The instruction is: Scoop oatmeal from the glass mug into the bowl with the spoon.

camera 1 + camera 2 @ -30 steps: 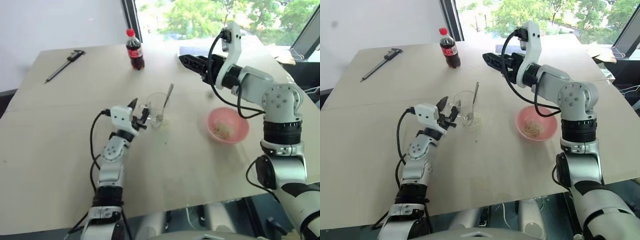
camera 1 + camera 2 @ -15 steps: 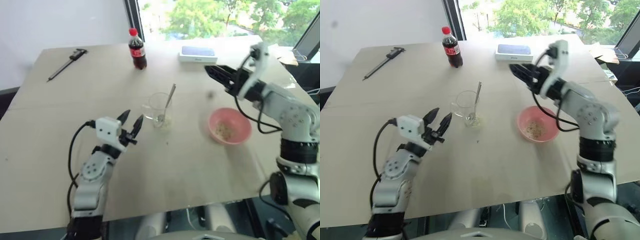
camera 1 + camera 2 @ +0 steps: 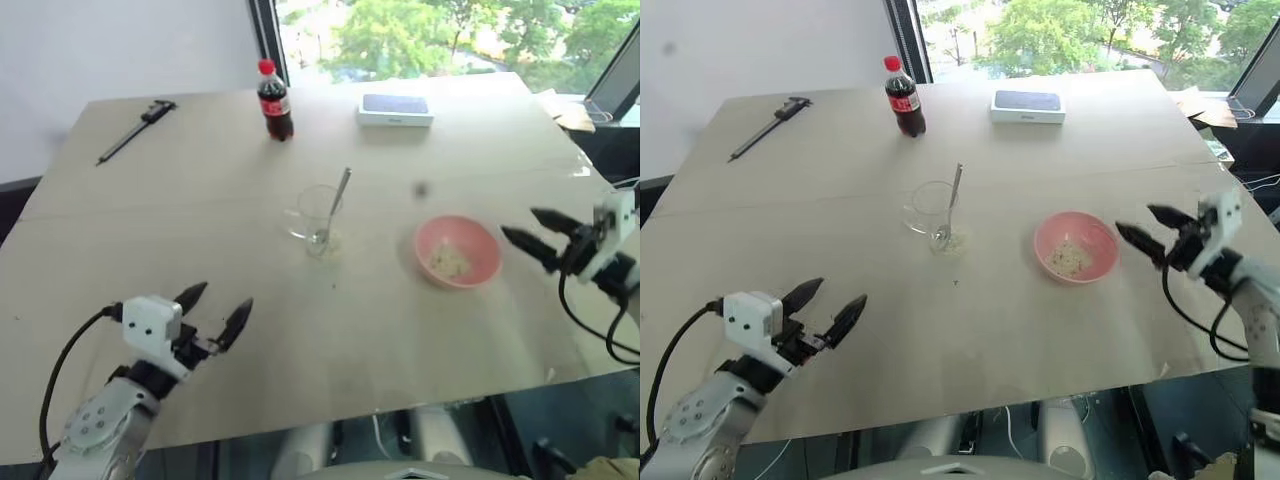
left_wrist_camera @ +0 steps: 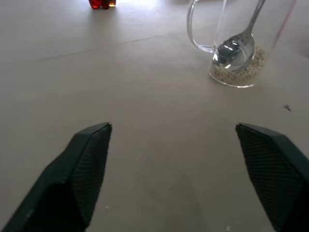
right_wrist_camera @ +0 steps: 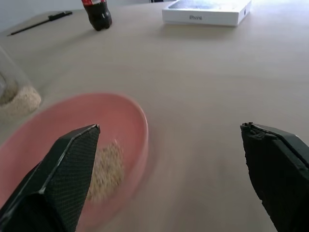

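Left gripper [image 3: 214,308], lower left: fingers spread, empty. Right gripper [image 3: 532,232], right edge: spread, empty. Bowl [image 3: 458,250], right of centre: oatmeal [image 3: 447,262] inside. Glass mug [image 3: 317,214], centre: spoon [image 3: 335,200] leaning within. Risk: a careless reach clipping the handle could topple the mug.

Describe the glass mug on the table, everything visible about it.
The glass mug is small, clear and colourless, with a looped side handle. It stands upright near the middle of the table, apart from the pink bowl. A silver spoon stands in it, bowl end down, its handle leaning on the rim and rising above it. A thin layer of pale oatmeal lies at its bottom. Neither gripper touches it.
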Robot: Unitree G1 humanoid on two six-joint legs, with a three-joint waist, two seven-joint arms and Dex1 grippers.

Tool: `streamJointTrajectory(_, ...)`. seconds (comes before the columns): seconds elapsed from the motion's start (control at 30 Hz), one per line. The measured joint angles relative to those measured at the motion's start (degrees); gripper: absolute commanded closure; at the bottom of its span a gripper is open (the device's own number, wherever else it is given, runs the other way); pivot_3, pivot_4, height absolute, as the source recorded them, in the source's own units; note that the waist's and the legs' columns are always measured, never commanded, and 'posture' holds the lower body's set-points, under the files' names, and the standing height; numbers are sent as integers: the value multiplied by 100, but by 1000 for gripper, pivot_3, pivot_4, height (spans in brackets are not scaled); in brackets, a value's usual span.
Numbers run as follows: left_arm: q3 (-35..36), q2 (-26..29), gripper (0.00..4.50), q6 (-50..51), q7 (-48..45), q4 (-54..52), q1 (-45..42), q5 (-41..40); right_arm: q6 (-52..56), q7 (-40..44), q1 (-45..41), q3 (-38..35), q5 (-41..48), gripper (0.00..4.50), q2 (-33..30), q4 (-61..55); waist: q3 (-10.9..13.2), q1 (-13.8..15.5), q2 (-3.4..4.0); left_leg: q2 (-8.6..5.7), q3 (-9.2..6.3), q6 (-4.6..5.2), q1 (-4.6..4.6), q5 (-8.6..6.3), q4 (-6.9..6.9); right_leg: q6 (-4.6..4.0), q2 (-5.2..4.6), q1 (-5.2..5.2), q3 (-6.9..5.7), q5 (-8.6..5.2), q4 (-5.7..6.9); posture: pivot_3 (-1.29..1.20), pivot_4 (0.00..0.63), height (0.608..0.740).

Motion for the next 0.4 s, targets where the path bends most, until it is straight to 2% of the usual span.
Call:
streamJointTrajectory(0.07, -14, -81, 55, -112, -11, 3, 211, 84, -482, 413, 525, -80, -238, 6, -169, 175, 0, -2, 0, 2, 1, 0, 2, 0, 0, 0, 1, 1, 0, 0, 0, 0, 150, 740)
streamJointTrajectory(0.27, -56, -244, 55, -450, -109, 84, 663, 345, -979, 1266, 1453, -104, -368, 6, -230, 265, 0, -29, -1, 8, 9, 2, 20, -2, 0, -11, 4, 16, 8, -13, -1, 0, 150, 740)
streamJointTrajectory(0.4, -112, -349, 55, -590, -113, 151, 835, 513, -1052, 1432, 1592, -93, -378, 6, -188, 249, 2, -19, -4, 8, 13, 3, 37, -3, 1, 4, 4, 31, 12, -31, -1, 0, 150, 740)
